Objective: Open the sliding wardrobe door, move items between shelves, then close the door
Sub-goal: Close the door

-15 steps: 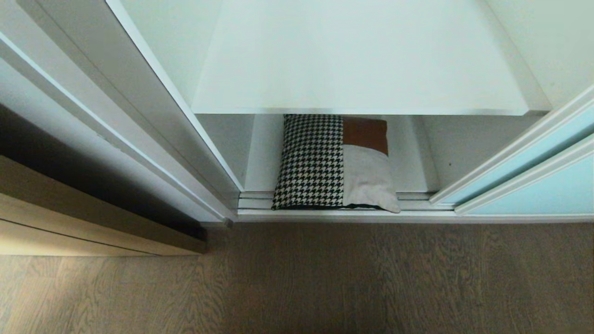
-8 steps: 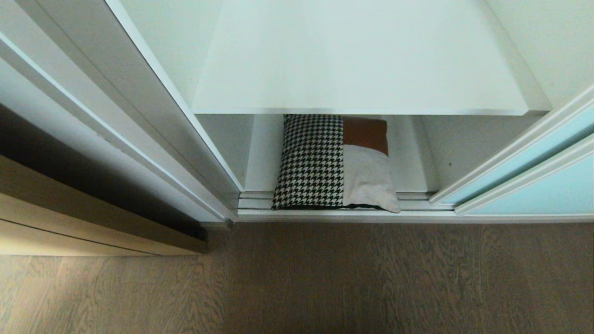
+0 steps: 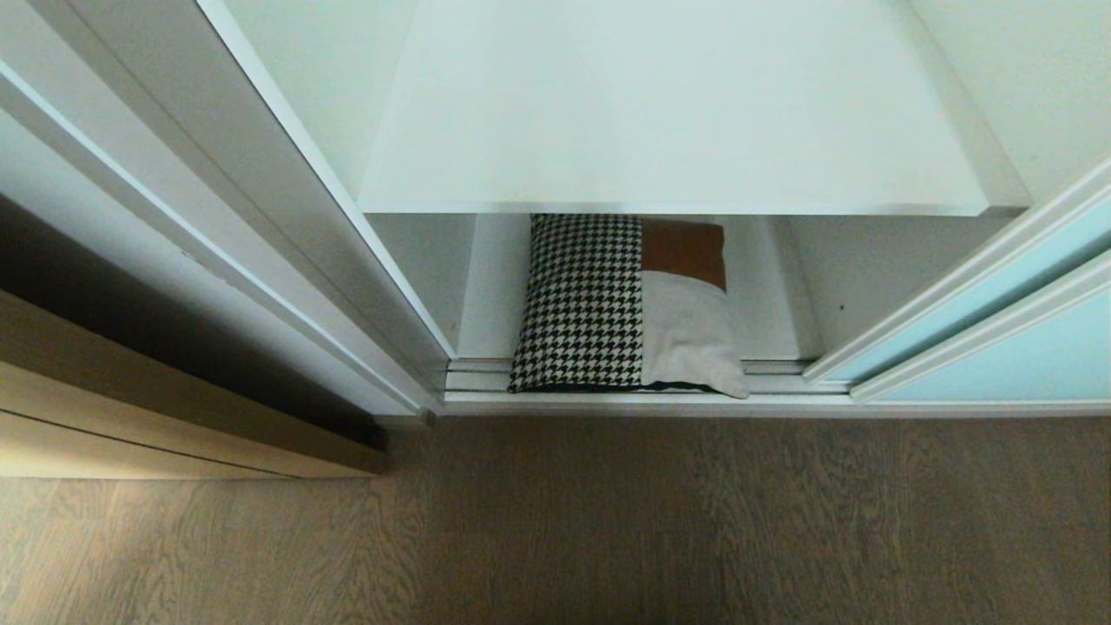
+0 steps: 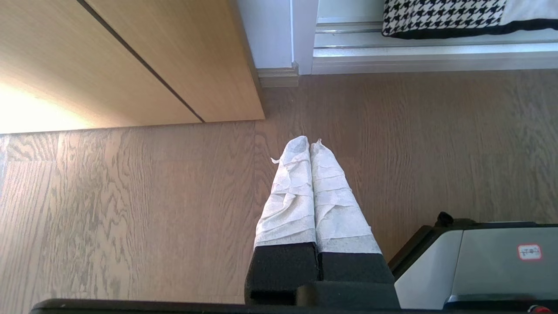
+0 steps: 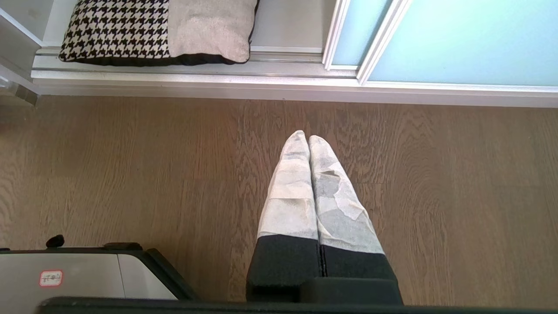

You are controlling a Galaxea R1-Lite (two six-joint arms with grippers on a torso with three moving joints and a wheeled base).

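The sliding wardrobe door (image 3: 998, 347), pale aqua glass in a white frame, stands pushed to the right and the wardrobe is open. A patchwork cushion (image 3: 621, 308) with houndstooth, brown and beige patches lies on the bottom shelf (image 3: 495, 295), its front edge over the door track. Above it a white shelf (image 3: 668, 113) is bare. Neither gripper is in the head view. My left gripper (image 4: 308, 144) hangs shut and empty over the wooden floor, short of the wardrobe. The right gripper (image 5: 307, 138) is likewise shut and empty over the floor, with the cushion (image 5: 157, 30) beyond it.
A light wooden cabinet front (image 3: 156, 417) stands to the left of the wardrobe's white side frame (image 3: 260, 217). The silver door track (image 3: 781, 401) runs along the wardrobe's foot. Wooden floor (image 3: 608, 521) lies before it. Parts of the robot's grey base (image 5: 78, 270) show low in both wrist views.
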